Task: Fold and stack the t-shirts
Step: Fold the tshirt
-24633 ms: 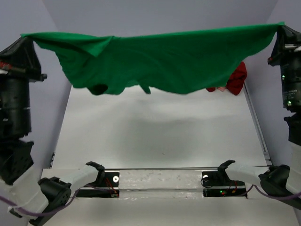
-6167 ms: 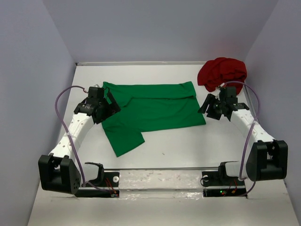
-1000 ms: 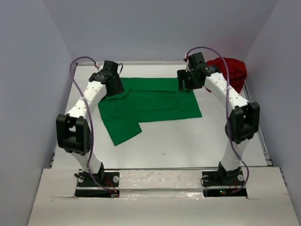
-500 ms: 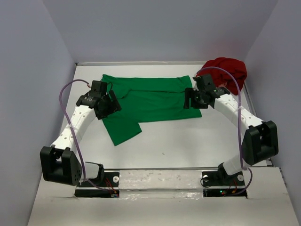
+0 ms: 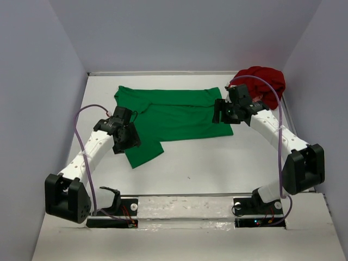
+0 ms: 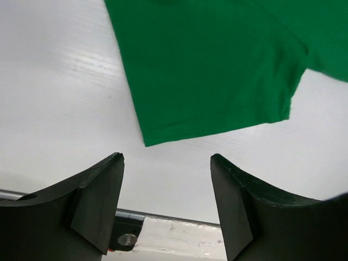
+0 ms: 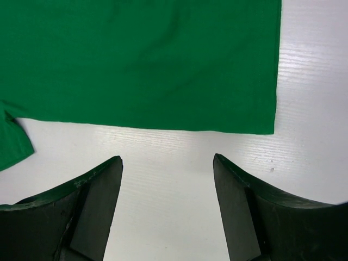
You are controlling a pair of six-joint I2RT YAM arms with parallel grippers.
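A bright green soft cloth t-shirt lies flat at upper centre of the white bench, one sleeve jutting to the lower left. A crumpled dark red cloth t-shirt sits at upper right. The left end effector hangs spread and empty near the sleeve's hem. The right end effector hangs spread and empty by the green shirt's lower right corner.

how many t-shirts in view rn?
2. The bright green cloth t-shirt lies flat in the middle of the white table; the dark red cloth t-shirt sits crumpled at its far right corner. Another could hide under either.
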